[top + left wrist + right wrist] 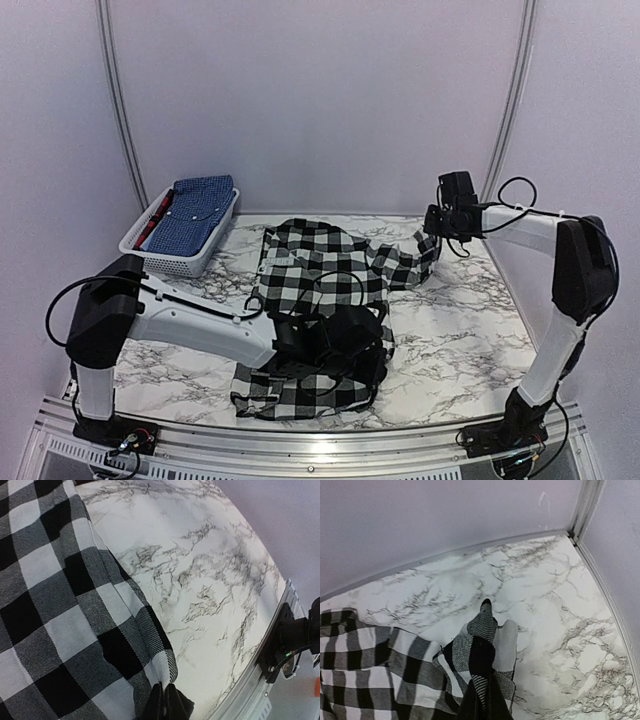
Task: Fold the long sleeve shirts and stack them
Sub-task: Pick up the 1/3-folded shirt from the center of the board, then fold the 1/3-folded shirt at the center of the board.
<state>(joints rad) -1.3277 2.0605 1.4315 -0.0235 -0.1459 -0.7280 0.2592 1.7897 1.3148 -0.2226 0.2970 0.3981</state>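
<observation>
And there was the soft woven black-and-white checked shirt [318, 285], spread across the middle of the grey-veined marble-look table [470, 325], rumpled and not yet a tidy packet. Its body ran from the far edge down toward the arms' bases, and one long sleeve [405, 262] was stretched out to the right.

The right gripper [434, 238] was at the far right, clenched on the end of that sleeve. The right wrist view showed the checked cloth bunched up and rising off the marble into the fingers, so that was a real hold. The left gripper [166, 701] sat low over the near part of the shirt, jaws pinched together on an edge of the fabric, with a fold of checks running straight into the fingertips.

Over at the far left, the blue fine-print shirt [200, 212] lay flat and compact in the white slotted plastic basket [136, 246], well apart from the action. It looked to be folded and put away, so one garment was probably finished.

For the checked one, this read as an early stage, with both corners gripped and the sleeve waiting to be carried in across the body. The sleeve folds, the body folds and the stacking with the blue shirt all looked to be ahead.
</observation>
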